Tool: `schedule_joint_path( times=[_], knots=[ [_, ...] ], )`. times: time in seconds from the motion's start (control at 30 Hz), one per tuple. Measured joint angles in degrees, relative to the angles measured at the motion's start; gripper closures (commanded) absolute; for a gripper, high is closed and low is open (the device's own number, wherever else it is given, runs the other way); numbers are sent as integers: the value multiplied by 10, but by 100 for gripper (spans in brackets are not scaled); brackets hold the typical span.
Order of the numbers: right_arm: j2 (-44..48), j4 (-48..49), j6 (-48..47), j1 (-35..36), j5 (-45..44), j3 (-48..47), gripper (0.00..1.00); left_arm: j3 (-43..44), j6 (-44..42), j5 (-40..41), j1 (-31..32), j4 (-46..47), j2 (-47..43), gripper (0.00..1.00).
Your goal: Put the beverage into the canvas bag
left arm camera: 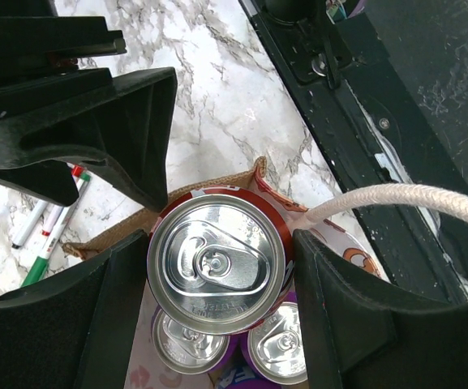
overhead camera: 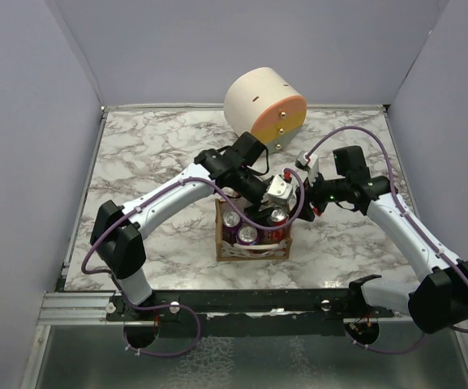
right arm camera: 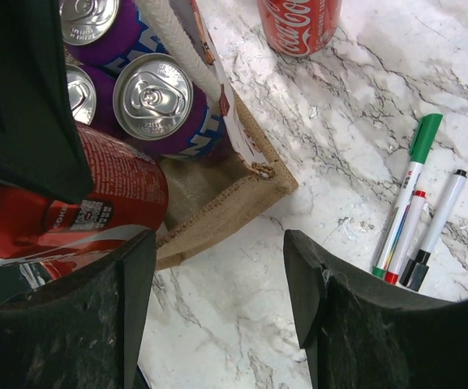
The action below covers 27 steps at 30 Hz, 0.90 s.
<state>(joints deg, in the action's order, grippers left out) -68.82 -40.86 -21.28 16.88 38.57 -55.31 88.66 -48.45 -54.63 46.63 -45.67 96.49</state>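
The tan canvas bag (overhead camera: pixel 250 243) stands at the table's middle front, with a white rope handle (left arm camera: pixel 412 198). Three purple cans (left arm camera: pixel 186 344) stand inside it. My left gripper (left arm camera: pixel 217 267) is shut on a red soda can (left arm camera: pixel 217 263), held upright over the bag's opening; from the right wrist that can (right arm camera: pixel 79 203) hangs tilted at the bag's corner (right arm camera: pixel 217 203). My right gripper (right arm camera: pixel 217 300) is open and empty, well over bare marble just right of the bag. From above, the left gripper (overhead camera: pixel 276 194) and right gripper (overhead camera: pixel 309 198) are close together.
Another red cola can (right arm camera: pixel 298 24) stands on the marble beyond the bag. Three markers (right arm camera: pixel 416 211) lie to the right gripper's right. A big cream-and-orange round box (overhead camera: pixel 266 109) stands at the back. Grey walls enclose the table.
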Motion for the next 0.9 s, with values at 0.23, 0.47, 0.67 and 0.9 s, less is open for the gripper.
schedule_joint_path(
  times=[0.23, 0.47, 0.67, 0.9],
  knots=[
    [12, -2, -4, -8, 18, 1, 34, -4, -19, -5, 3, 2, 10, 100],
    [33, -11, -19, -21, 55, 1, 32, -7, -50, -10, 4, -4, 19, 100],
    [53, -12, -25, -40, 70, 6, 31, -11, -79, -10, 11, -20, 38, 100],
    [66, -12, -25, -52, 74, 19, 31, -14, -106, 0, 20, -31, 50, 100]
  ],
)
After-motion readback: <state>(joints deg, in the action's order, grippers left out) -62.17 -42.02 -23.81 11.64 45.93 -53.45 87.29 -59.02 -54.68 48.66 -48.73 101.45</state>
